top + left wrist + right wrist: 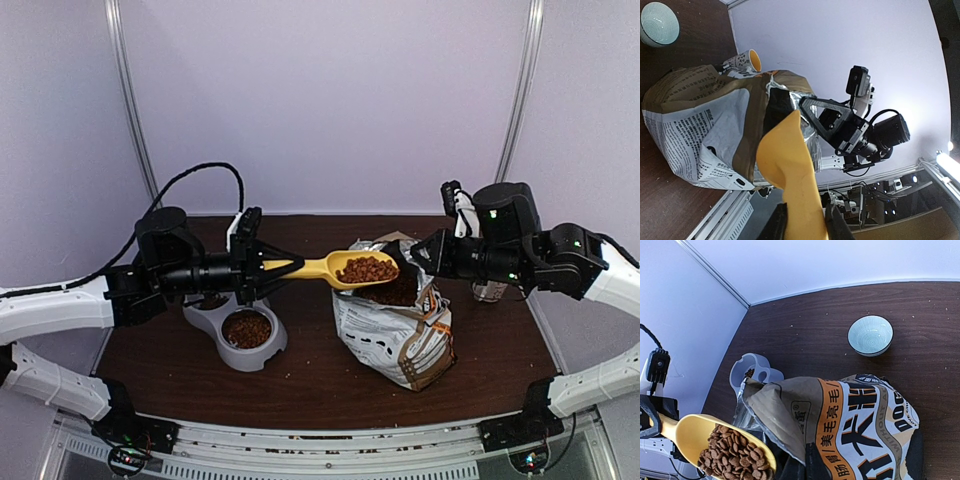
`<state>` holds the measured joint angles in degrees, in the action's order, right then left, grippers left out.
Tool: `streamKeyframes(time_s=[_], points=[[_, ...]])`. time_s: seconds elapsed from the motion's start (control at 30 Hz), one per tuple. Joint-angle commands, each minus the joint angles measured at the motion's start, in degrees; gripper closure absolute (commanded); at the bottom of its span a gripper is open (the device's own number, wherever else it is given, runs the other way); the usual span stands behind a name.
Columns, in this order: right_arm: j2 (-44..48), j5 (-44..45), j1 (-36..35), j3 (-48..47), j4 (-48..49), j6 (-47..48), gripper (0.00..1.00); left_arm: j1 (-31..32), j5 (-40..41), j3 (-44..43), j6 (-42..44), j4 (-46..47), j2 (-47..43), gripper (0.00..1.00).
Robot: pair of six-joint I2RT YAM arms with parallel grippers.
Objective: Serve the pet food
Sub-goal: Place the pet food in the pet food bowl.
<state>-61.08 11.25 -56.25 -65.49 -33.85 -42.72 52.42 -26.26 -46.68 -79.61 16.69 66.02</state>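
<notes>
Top cam: high over near edge, far, sees whole tabletop point(300, 385). L wrist cam: close, faces bag point(695, 125) sideways. R wrist cam: close over bag. All 3 share bag, scoop point(325, 267).

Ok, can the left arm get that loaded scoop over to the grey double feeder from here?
Probably yes. The left gripper holds the scoop of pet food over the bag, and the feeder sits just below that arm with nothing visible between.

Yellow scoop point(787, 165) in L end effector point(805, 225)
</notes>
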Motion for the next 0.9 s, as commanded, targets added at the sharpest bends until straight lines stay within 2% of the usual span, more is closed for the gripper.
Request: streamKeyframes(time_s=[0.0, 0.33, 0.5, 0.87], points=[[0.8, 2.7, 0.5, 0.1, -3.4, -0.6, 1.00, -0.5, -1.3, -2.5, 1.0, 5.1, -0.5, 1.00], [0.8, 3.1, 0.5, -0.1, -3.8, -0.8, 1.00, -0.5, -0.1, -2.7, -0.5, 7.5, 1.0, 1.00], [1.2, 3.6, 0.6, -0.1, -4.0, -0.8, 1.00, -0.9, 1.3, -2.5, -1.4, 6.2, -0.8, 1.00], [1.3, 3.8, 0.7, 0.0, -4.5, -1.1, 1.00, -1.3, 0.7, -1.9, -5.7, 9.2, -3.3, 1.00]])
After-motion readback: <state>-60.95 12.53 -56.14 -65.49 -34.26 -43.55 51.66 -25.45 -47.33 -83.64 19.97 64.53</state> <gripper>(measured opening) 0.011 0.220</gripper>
